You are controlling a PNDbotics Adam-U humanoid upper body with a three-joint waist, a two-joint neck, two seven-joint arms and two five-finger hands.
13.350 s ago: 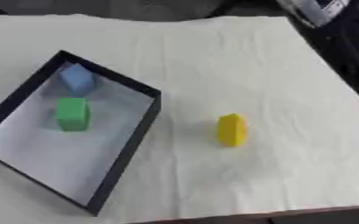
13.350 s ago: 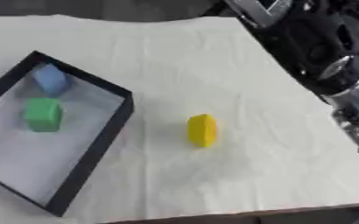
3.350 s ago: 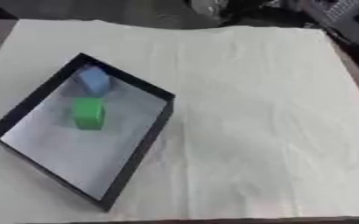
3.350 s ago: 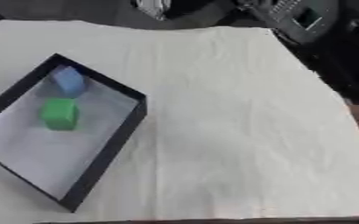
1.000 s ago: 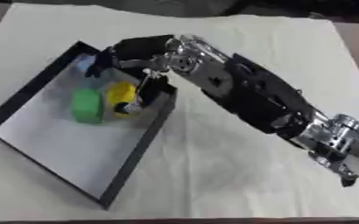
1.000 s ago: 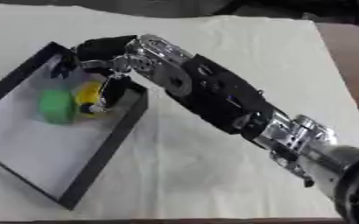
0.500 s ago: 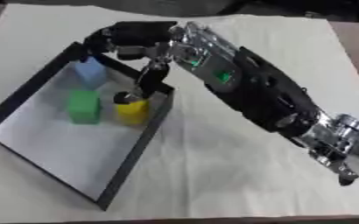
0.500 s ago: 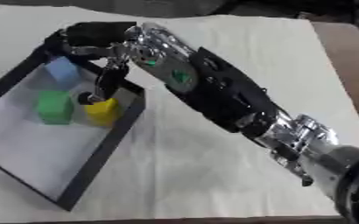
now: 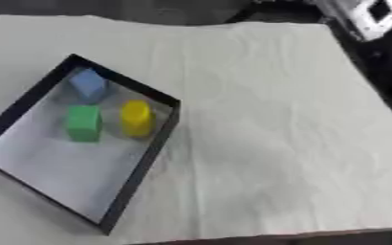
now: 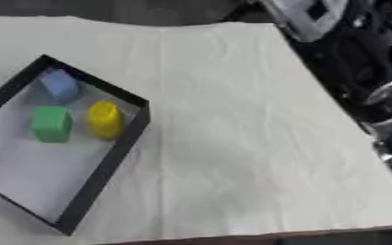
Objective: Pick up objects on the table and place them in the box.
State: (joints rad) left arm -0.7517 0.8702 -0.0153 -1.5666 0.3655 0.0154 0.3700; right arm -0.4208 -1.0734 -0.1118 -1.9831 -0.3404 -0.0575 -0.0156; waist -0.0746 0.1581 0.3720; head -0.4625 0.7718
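Observation:
A black-rimmed box (image 9: 142,169) with a white floor lies at the left of the table. Three pieces sit in its far part: a blue block (image 9: 88,83) at the far corner, a green cube (image 9: 83,123) nearer, and a yellow piece (image 9: 136,117) beside the green one, close to the right wall. No hand is over the table. Black and silver parts of my right arm (image 10: 388,128) show past the table's right edge in the right eye view. My left hand shows in neither view.
A cream cloth (image 9: 266,119) covers the table and is creased near the middle. Dark equipment (image 10: 350,52) stands beyond the far right corner. The table's front edge runs along the bottom of the views.
My right arm has drawn back off the table to the right, and the yellow piece now lies free in the box next to the green cube. The camera has also shifted.

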